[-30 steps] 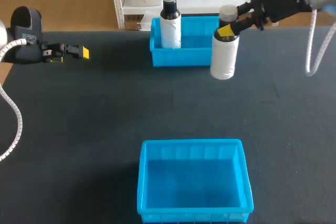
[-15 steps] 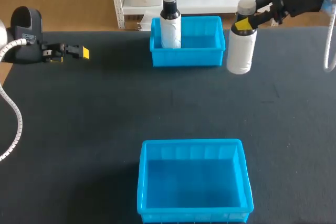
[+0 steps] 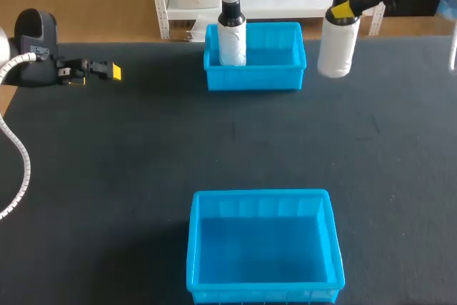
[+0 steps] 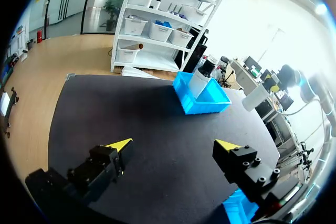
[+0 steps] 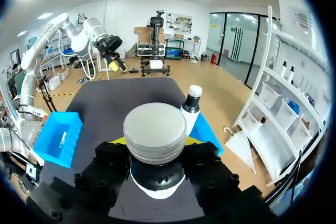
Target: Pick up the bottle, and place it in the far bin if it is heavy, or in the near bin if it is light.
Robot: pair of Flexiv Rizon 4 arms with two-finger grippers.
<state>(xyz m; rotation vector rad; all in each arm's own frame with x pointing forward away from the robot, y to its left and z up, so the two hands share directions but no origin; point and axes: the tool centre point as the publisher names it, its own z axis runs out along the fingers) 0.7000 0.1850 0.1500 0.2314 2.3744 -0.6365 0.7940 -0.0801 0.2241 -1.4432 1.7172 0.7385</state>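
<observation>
While the right gripper (image 3: 348, 9) clamps its neck, the white bottle (image 3: 336, 46) hangs beside the far bin (image 3: 253, 78).
Smooth cylinder, round grey cap; blue plastic bin holds a dark-necked bottle (image 3: 231, 30). Left gripper (image 3: 107, 71) spread wide.

Dial: we read the clock on the table (image 3: 128, 169) as the head view shows it, with 12 at the far edge.
Far bin (image 3: 255, 71): we find it at 12, close to the far edge.
Near bin (image 3: 263, 248): at 6, by the near edge, well apart from the far bin.
Binned bottle (image 3: 231, 33): upright inside the far bin, at its 9 o'clock end.
Held bottle (image 3: 336, 46): at 1, outside the far bin, just beside its 3 o'clock wall.
Right gripper (image 3: 344, 6): at 1, its fingers on either side of the held bottle's neck.
Left gripper (image 3: 113, 71): at 10, well apart from both bins.
</observation>
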